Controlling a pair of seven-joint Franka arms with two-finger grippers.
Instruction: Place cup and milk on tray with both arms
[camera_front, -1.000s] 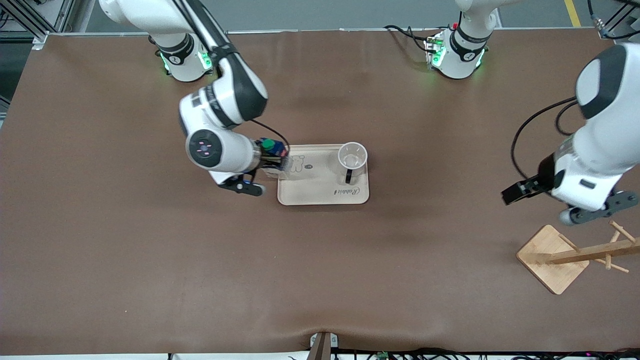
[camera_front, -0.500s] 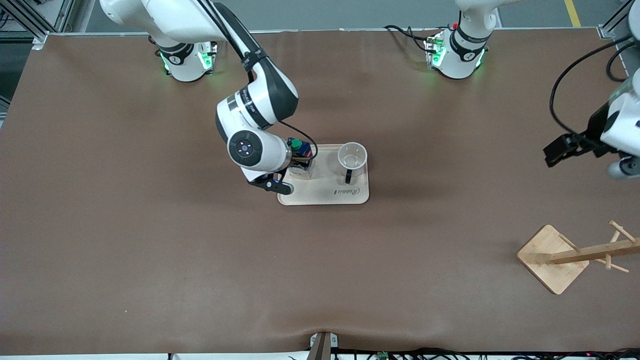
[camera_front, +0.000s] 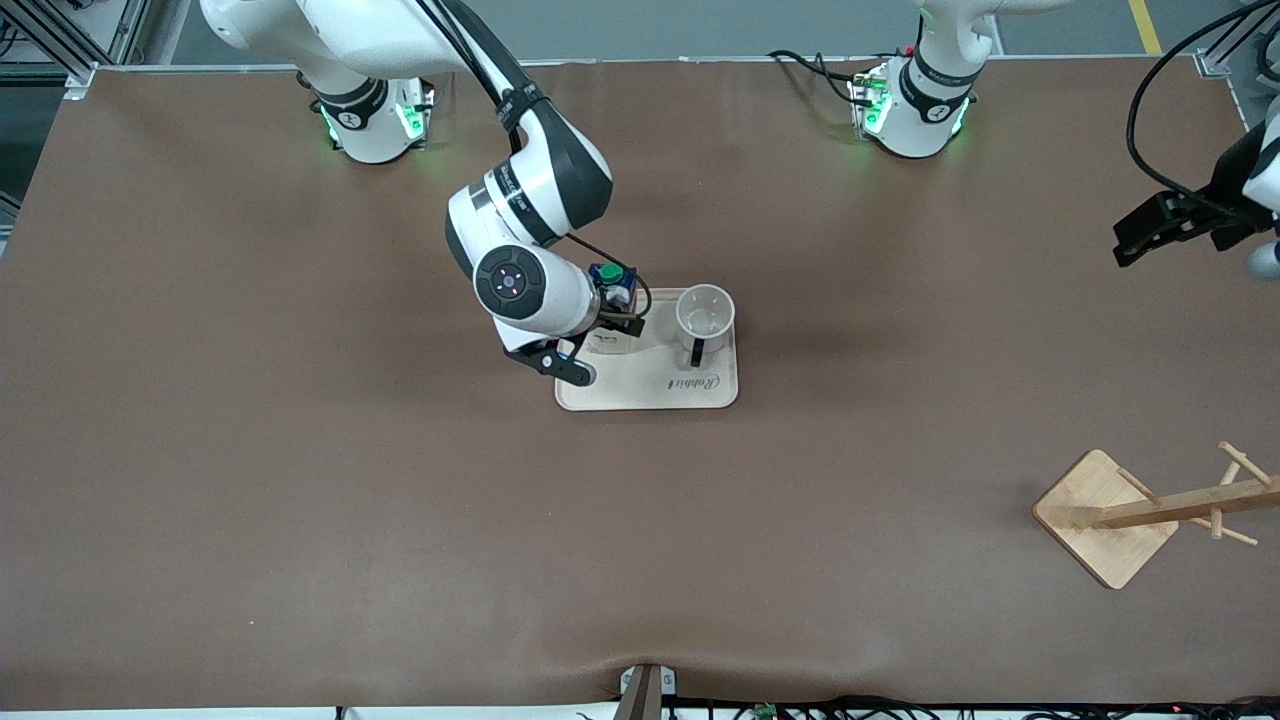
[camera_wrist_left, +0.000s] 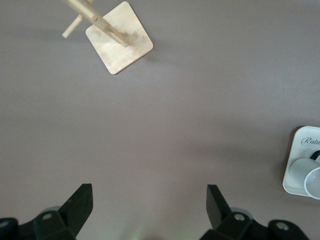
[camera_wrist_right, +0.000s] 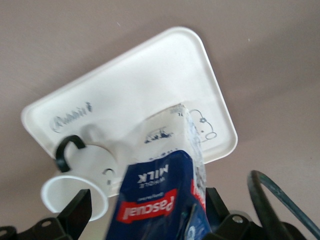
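My right gripper (camera_front: 612, 312) is open around the milk (camera_front: 612, 285), a blue and white carton with a green cap, which stands on the cream tray (camera_front: 620, 388), at the tray's end toward the right arm. In the right wrist view the milk (camera_wrist_right: 160, 195) sits between the fingers of the right gripper (camera_wrist_right: 149, 212), on the tray (camera_wrist_right: 150, 75). The white cup (camera_front: 705, 312) stands upright on the tray, beside the milk; it also shows in the right wrist view (camera_wrist_right: 92, 160). My left gripper (camera_front: 1130, 240) is open and empty, high over the left arm's end of the table.
A bamboo rack (camera_front: 1105, 515) with a square base and pegs stands near the left arm's end of the table, nearer to the front camera than the tray. It also shows in the left wrist view (camera_wrist_left: 120, 42). Brown table surface surrounds the tray.
My right gripper has carried the milk from the tray's edge onto the tray, closer to the cup. My left arm has risen and drawn back away from the rack.
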